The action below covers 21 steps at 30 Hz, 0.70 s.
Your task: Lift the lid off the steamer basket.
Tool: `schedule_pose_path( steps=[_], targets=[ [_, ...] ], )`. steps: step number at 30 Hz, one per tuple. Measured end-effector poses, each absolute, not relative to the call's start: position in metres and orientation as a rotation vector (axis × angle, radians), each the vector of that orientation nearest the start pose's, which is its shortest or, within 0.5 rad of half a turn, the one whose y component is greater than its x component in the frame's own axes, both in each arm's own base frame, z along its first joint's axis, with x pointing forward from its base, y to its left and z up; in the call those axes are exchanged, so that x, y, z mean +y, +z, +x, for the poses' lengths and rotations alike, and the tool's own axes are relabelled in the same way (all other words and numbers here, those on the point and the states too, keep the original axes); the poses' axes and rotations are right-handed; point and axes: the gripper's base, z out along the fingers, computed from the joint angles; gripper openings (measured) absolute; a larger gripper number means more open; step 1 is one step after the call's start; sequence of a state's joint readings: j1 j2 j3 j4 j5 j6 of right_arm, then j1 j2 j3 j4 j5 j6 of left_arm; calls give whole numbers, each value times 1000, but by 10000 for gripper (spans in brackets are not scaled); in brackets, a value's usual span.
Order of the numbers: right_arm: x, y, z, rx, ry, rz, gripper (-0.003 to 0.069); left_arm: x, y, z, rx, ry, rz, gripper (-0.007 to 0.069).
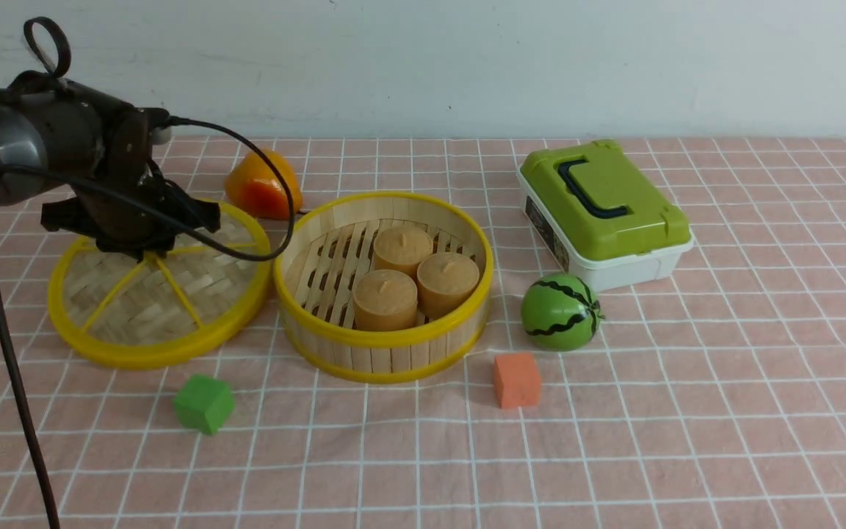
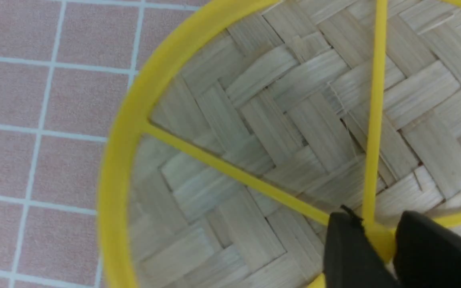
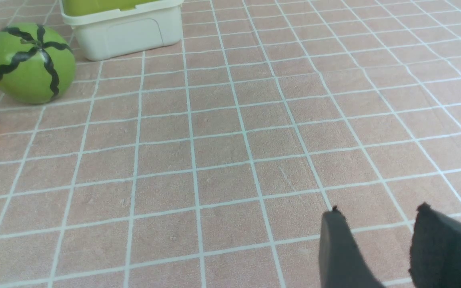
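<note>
Front view: the left end effector [image 1: 145,248] is opening at the centre knob [image 2: 380,240] of the lid [image 1: 166,316], its two dark fingers [image 2: 346,252] parted around the yellow hub where the spokes meet. The lid lies on the table under that end effector, off the steamer basket [image 1: 386,345]. The uncovered basket stands just to the end effector's right with three tan cakes [image 1: 385,300] inside, its rim close to the lid's rim. Right wrist view: the right end effector [image 3: 374,248] has its fingers parted around nothing, above the bare checked surface [image 3: 222,152]. A green striped ball [image 3: 30,62] lies well ahead of it.
</note>
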<state>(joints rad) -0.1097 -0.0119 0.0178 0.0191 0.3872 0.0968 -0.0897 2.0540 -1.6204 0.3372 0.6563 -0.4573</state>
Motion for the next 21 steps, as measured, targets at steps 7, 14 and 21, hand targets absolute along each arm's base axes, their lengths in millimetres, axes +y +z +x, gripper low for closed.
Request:
schedule_pose_path(
  steps=[7,14,21],
  targets=[
    [-5,173,52,1865,10,205,242,-19,257,442,2490,177,-223,341],
    [-5,173,52,1865,10,205,242,-11,433,343,2056,42,-256,67],
    [-5,173,52,1865,10,205,242,-7,516,202,1712,-108,-188,-13]
  ],
)
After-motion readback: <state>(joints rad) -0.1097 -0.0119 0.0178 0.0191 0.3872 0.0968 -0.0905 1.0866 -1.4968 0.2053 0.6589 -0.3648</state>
